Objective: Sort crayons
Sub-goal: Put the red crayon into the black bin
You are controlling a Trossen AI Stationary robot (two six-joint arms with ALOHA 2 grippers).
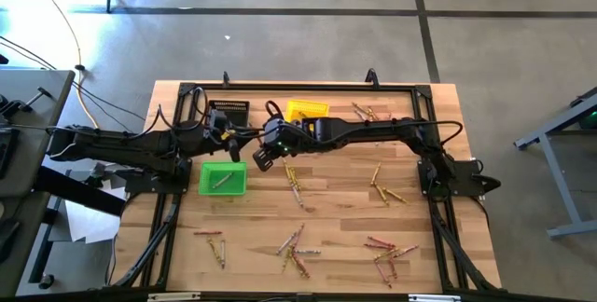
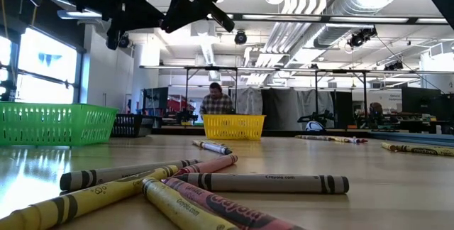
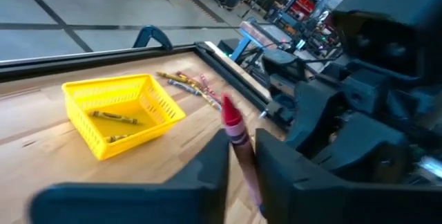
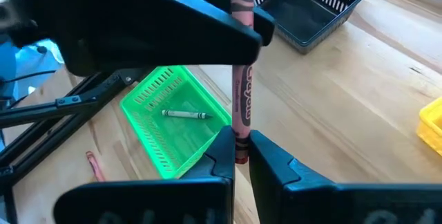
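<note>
Table: my light wooden table (image 1: 336,223) has loose crayons (image 1: 295,246) scattered about.
Room: a person (image 2: 216,101) stands far behind.
Arms: my left gripper (image 3: 242,156) is closing around one thin red crayon (image 4: 242,79) that my right gripper pinches, lifted between the green plastic bin (image 1: 223,178) and the yellow plastic bin (image 1: 307,110).

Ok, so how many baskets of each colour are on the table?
Green basket: 1
Yellow basket: 1
Black basket: 1
Total: 3 baskets
</note>
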